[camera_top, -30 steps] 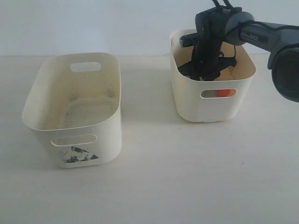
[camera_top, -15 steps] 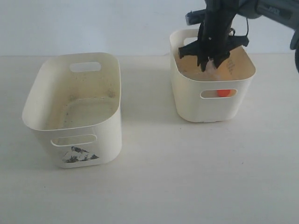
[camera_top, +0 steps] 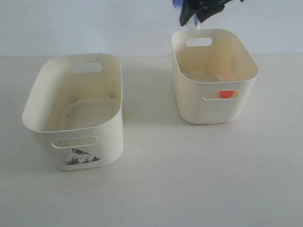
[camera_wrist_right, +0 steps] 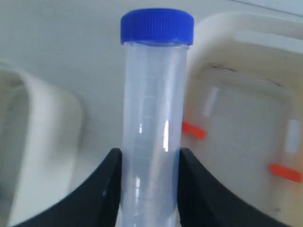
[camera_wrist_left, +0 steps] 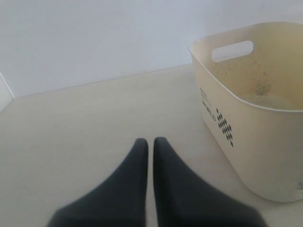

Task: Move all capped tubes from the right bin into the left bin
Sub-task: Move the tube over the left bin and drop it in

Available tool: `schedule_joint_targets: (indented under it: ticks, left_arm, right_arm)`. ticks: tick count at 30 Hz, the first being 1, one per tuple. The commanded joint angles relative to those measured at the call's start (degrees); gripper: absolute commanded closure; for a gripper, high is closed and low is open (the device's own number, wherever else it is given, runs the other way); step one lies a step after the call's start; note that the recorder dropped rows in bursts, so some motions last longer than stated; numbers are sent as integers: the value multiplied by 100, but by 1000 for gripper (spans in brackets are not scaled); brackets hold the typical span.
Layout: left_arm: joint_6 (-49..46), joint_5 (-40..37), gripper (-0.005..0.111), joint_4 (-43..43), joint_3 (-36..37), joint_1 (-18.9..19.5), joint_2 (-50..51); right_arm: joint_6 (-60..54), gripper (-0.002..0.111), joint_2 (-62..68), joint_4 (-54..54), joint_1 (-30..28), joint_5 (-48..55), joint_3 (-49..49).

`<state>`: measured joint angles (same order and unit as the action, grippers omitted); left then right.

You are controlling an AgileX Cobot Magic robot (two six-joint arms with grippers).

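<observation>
Blue-capped tube (camera_wrist_right: pixel 154 94) clamped in my right gripper (camera_wrist_right: pixel 150 158), high over the right bin (camera_top: pixel 215 111), far side, my left gripper (camera_wrist_left: pixel 150 144) pressed together, empty.

- The right gripper (camera_top: pixel 201 10) has risen from inside the right bin (camera_top: pixel 189 101) to well above its rim.
- A blue-capped tube (camera_wrist_right: pixel 152 118) has come up with it, clamped between its fingers.

Bright, diffuse, even lighting; only faint soft shadows lie on the surface (camera_top: pixel 151 189) beside the left bin (camera_top: pixel 111 137) and right bin (camera_top: pixel 213 111). Exterior view soft, washed out. Right wrist view: blue-capped tube (camera_wrist_right: pixel 151 118) sharp, background blurred.
</observation>
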<state>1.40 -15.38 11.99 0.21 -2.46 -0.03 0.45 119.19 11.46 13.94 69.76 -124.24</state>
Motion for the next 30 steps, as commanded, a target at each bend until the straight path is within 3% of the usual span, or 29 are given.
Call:
schedule_joint_targets:
  ticks: [1,8,12,14,18,19,21,24,25,30]
  left_arm:
    - [76,43,102,-21,-21,-8,3]
    - [76,43,102,-21,-21,-8,3]
    - [76,43,102,-21,-21,-8,3]
    - [76,43,102,-21,-21,-8,3]
    - [76,43,102,-21,-21,-8,3]
    - [76,43,102,-21,-21,-8,3]
    - [76,43,102,-21,-21,-8,3]
    - [76,43,102,-21,-21,-8,3]
    - [76,43,102,-21,-21,-8,3]
    - [76,43,102,-21,-21,-8,3]
  right_arm:
    - [-557,108,-512,673,676,20,494]
    - [-1316,108,-650,636,1892,20,1182]
    - [-1459,106,-650,576,2304,-742,1398]
    - [-1470,95,-650,576,2412,-1057,1463]
    - [-1551,53,-650,558,2455,-1504,1463]
    - [-1491,47,-650,517,2455,-1554,1463]
    - [-1272,56,-650,334,2455,-1569,1463]
    - [-873,99,-660,-103,2455,-1517,1463]
    - [-792,108,-674,-292,2455,-1466,1463]
    - [-244,109,-872,-1379,2348,-1071,1408]
